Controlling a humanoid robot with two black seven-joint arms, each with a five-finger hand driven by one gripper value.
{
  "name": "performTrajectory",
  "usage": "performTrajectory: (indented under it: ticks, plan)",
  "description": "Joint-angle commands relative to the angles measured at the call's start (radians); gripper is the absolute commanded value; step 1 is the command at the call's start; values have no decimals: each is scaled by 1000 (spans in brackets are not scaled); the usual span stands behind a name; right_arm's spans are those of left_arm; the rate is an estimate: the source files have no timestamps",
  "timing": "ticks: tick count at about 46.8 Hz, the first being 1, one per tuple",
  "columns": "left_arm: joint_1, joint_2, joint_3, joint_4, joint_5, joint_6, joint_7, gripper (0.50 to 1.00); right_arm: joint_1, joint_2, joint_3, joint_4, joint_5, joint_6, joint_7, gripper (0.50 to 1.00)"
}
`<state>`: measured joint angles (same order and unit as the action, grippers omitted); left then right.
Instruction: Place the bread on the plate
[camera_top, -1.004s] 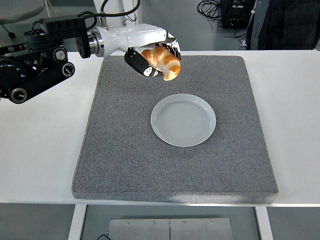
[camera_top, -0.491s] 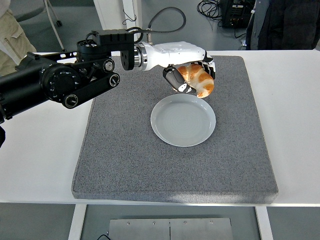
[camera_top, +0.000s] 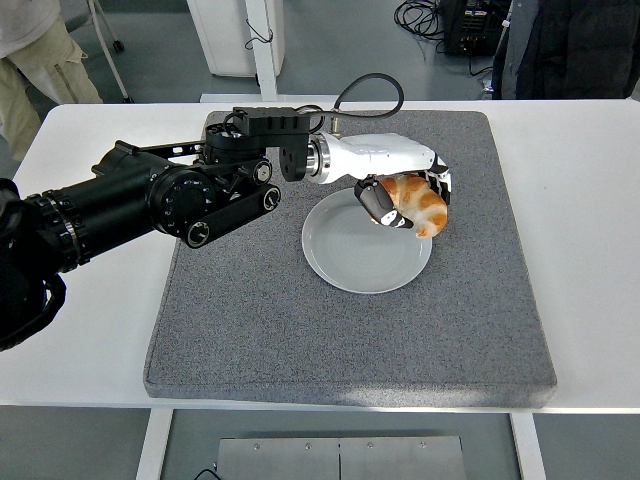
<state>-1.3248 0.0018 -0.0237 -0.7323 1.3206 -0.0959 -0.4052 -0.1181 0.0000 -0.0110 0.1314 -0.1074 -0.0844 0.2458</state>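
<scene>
Bread (camera_top: 418, 203) clamped in left robot hand (camera_top: 405, 195) above plate (camera_top: 350, 255); no writing legible.

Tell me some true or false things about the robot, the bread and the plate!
1. The left hand is holding the bread. True.
2. The bread already lies flat on the plate. False: it is in the hand, over the plate's far right rim.
3. The plate sits on a grey mat. True.
4. The plate is full of food. False: nothing lies on it.
5. The robot's right arm is helping. False: it is not in view.
</scene>
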Motion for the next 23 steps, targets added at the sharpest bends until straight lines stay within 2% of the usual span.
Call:
performTrajectory:
  ticks: [1, 9, 23]
  plan:
    - [12, -2, 28, 34, 2, 21, 0, 500, 1, 0, 0, -1, 0, 0, 0, 1000]
    - [15, -2, 171, 73, -14, 105, -17, 500, 0, 0, 0, 0, 0, 0, 0, 1000]
    - [58, -2, 208, 120, -58, 124, -29, 500, 0, 0, 0, -1, 0, 0, 0, 1000]
